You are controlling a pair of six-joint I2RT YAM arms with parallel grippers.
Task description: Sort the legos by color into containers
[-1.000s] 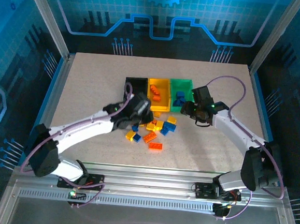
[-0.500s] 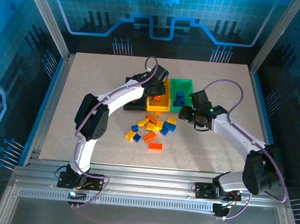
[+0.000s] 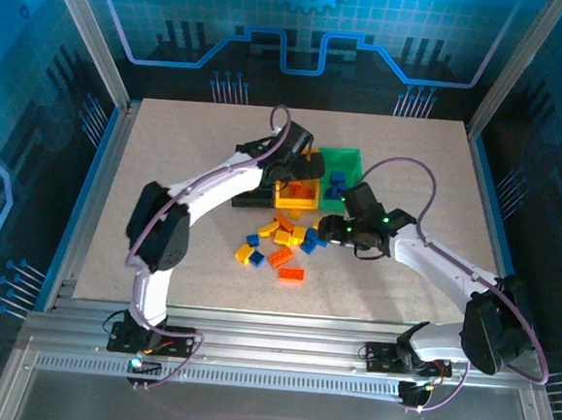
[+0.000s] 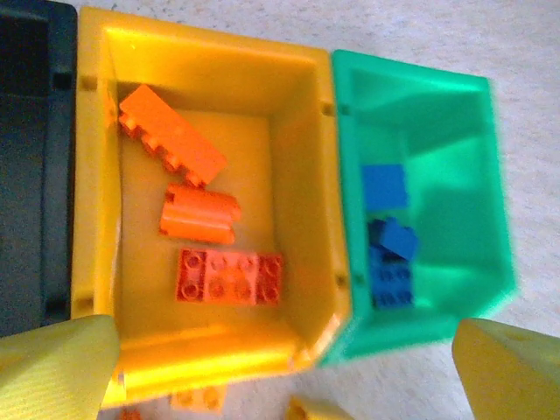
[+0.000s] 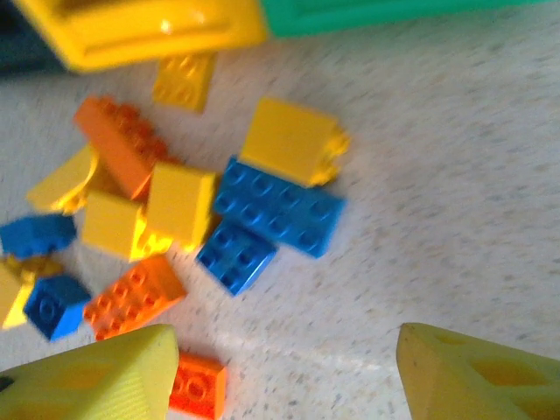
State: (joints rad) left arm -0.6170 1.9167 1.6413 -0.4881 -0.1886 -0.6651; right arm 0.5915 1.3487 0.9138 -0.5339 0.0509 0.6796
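The containers stand in a row: a black bin (image 3: 253, 169), a yellow bin (image 3: 296, 200) and a green bin (image 3: 343, 159). My left gripper (image 3: 299, 170) hangs open above the yellow bin (image 4: 210, 61) with nothing between its fingers. Three orange legos (image 4: 229, 276) lie in that bin, and blue legos (image 4: 385, 185) lie in the green bin (image 4: 455, 192). Loose legos (image 3: 283, 244) in yellow, orange and blue lie in a pile in front of the bins. My right gripper (image 3: 330, 228) is open at the pile's right edge, above the table near two blue bricks (image 5: 280, 206).
The black bin (image 4: 26, 175) looks empty where I see it. A single orange brick (image 5: 197, 385) lies beside my right gripper's left finger (image 5: 87, 376). Bare tabletop (image 5: 437, 219) stretches to the right of the pile.
My left gripper went from the pile over to the yellow bin and opened wide there. My right gripper came down and left from the green bin to the pile's right edge.
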